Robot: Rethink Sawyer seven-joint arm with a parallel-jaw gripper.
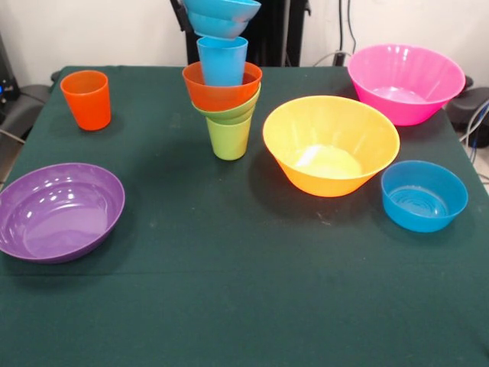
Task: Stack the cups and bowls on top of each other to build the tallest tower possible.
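A dark green table [229, 306] fills the view. Nearest, at eight o'clock, a purple bowl [59, 212] sits alone; at four o'clock sits a blue bowl [424, 196]. Just beyond centre, at three o'clock, is a yellow-orange bowl [331, 144]. Farther back, toward twelve o'clock, the tower [223, 84] rises: a lime green cup [228, 138], a green bowl [231, 112], an orange bowl [221, 86], a light blue cup [222, 60], then a blue bowl on top [221, 15], cut off by the upper edge. An orange cup [86, 99] at ten o'clock and a pink bowl [406, 82] at two o'clock remain unstacked. Roughly half the pieces are stacked. The gripper cannot be made out with certainty, so its state cannot be told.
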